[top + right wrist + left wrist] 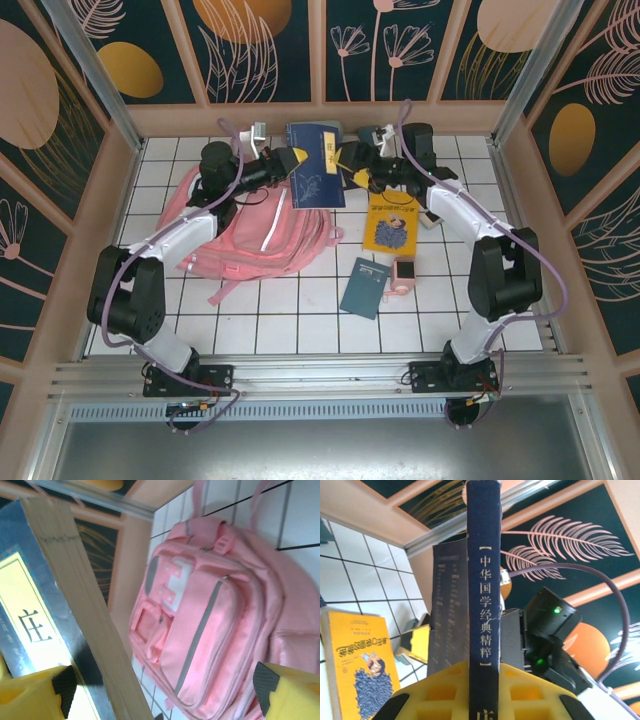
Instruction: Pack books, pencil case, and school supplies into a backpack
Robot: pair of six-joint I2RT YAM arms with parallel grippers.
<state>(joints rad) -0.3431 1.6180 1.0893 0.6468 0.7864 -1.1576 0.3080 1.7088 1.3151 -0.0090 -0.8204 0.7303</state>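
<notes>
**Nearest edge, top view:** two arm bases (190, 378) bolted side by side on the rail in front of the white-tiled table (280, 325).

**Just beyond, right of centre:** dark teal book (365, 287) lying flat and slightly skewed. Pink cube-shaped gadget (403, 277) against or just beside its right edge.

**Further in:** yellow book (390, 222) flat on the tiles, cartoon cover up. Title seen upside down in the left wrist view, too stylised to read. To its left and apart from it, backpack (255, 235) lying flat, pink, front pockets and pale strips up, its left part crossed by the left forearm.

**Far centre:** navy book (315, 165) held up, overlapping the backpack's far right corner in the top view. Clamped at its left edge between the left fingers (435, 697), spine facing that wrist camera. Spine lettering in white: "中华国学经典精粹", with "庄" below. Yellow cover label in the right wrist view, also bearing "庄".

**Right fingers** (287, 695): spread wide and released, one alongside the book's cover. Page edges and the backpack visible between them.

**Pose:** both arms stretched forward from the bases, elbows out, forearms angled inward, wrists facing each other across the book. Purple cable (560, 290) looping along the right arm, another along the left.

**Behind:** dark wall panels (250, 50) with leaf and flower motifs.
</notes>
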